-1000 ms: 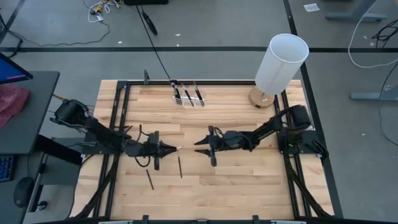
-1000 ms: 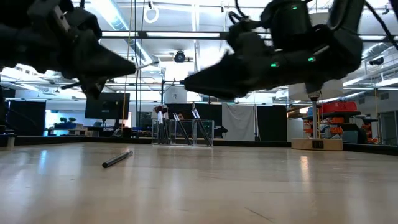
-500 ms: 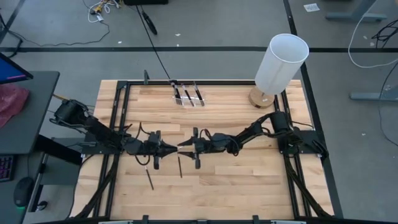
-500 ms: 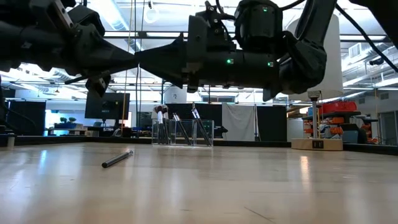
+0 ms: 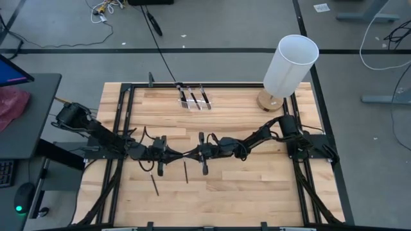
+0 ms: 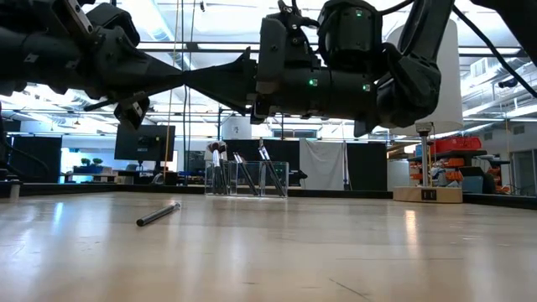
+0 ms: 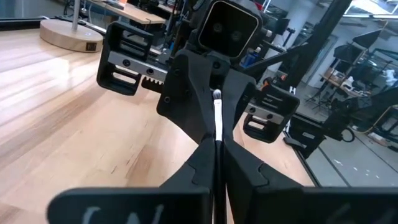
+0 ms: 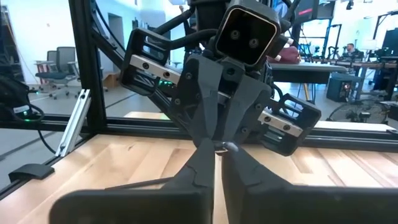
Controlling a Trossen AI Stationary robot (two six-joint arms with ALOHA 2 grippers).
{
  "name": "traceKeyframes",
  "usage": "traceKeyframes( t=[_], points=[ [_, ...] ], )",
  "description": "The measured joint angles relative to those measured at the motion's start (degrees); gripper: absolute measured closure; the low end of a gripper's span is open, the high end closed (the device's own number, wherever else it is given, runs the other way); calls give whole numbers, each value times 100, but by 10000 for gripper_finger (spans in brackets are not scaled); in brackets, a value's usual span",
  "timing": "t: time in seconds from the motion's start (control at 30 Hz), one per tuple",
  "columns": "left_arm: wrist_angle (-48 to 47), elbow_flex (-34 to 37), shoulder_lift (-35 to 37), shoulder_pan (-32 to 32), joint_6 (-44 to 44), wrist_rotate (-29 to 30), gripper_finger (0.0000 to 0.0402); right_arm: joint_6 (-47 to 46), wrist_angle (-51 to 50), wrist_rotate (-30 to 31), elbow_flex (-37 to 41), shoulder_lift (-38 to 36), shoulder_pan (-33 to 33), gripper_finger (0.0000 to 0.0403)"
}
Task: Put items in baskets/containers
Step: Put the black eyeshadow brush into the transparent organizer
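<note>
One makeup brush (image 7: 217, 118), pinched at once by the left pincer (image 5: 172, 154) and the right pincer (image 5: 192, 154), tips meeting above mid-surface (image 5: 244, 186); two brushes (image 5: 185, 172) lying just beneath; others standing in the clear organiser (image 5: 194, 97) at the far edge.

Grey floor (image 5: 225, 25), dark desk (image 5: 29, 115) alongside
</note>
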State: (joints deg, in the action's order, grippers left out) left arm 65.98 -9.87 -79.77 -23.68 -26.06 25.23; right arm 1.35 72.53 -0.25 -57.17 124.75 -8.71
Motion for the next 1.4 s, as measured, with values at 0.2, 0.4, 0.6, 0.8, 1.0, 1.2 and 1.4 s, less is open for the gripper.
traceKeyframes(
  t=[0.2, 0.4, 0.6, 0.8, 1.0, 1.2, 1.4],
  points=[
    [-20, -7, 2, 0, -8, 18, 363, -49, 48, -46, 0, 4, 2, 398],
    [-125, -9, 2, 2, -67, 4, 353, -54, -47, -48, 0, 9, 2, 399],
    [-242, -9, 0, 4, -74, -242, 281, -91, -212, -75, 0, 9, 2, 401],
    [-774, -4, -7, 53, -221, -283, 190, -303, -257, -107, 229, -53, -9, 401],
    [-1316, -2, -7, 114, -344, -290, 131, -416, -1442, 673, 1004, -1040, -7, 402],
    [-1541, -2, -7, 114, -303, 17, 120, -523, -5137, 2066, 1100, -3248, 207, 401],
    [-1541, -2, -7, 114, -24, 427, 120, -226, -8288, 2427, -437, -4030, 1193, 401]
  ],
)
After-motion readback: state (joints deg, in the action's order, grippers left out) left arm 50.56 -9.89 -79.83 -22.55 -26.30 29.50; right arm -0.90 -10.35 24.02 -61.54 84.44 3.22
